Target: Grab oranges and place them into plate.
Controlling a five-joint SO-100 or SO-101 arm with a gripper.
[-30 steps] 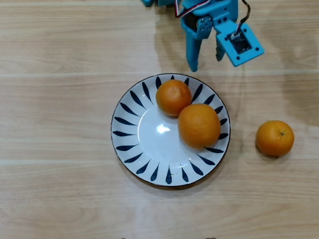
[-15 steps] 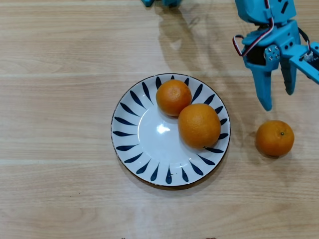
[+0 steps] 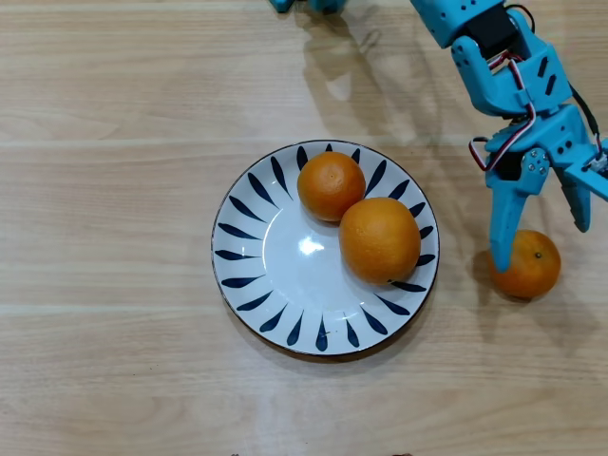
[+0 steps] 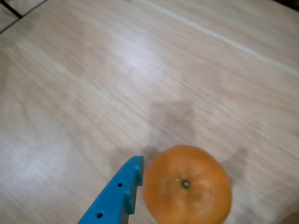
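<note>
Two oranges lie on the white plate (image 3: 231, 255) with dark blue rim strokes: a smaller orange (image 3: 331, 185) toward the back and a larger orange (image 3: 379, 239) touching it. A third orange (image 3: 528, 269) rests on the table to the right of the plate. My blue gripper (image 3: 541, 242) is open over this orange, one fingertip at its left edge and the other past its upper right. The wrist view shows the same orange (image 4: 187, 185) with its green stem dot, and one blue finger (image 4: 117, 195) just to its left; the other finger is out of frame.
Everything sits on a light wooden table (image 3: 114, 114). The arm (image 3: 484, 47) reaches in from the top right. A bit of blue base (image 3: 309, 5) shows at the top edge.
The gripper has swung from behind the plate to the right and forward, and now hangs open over the loose orange. The oranges and the plate have not moved.
</note>
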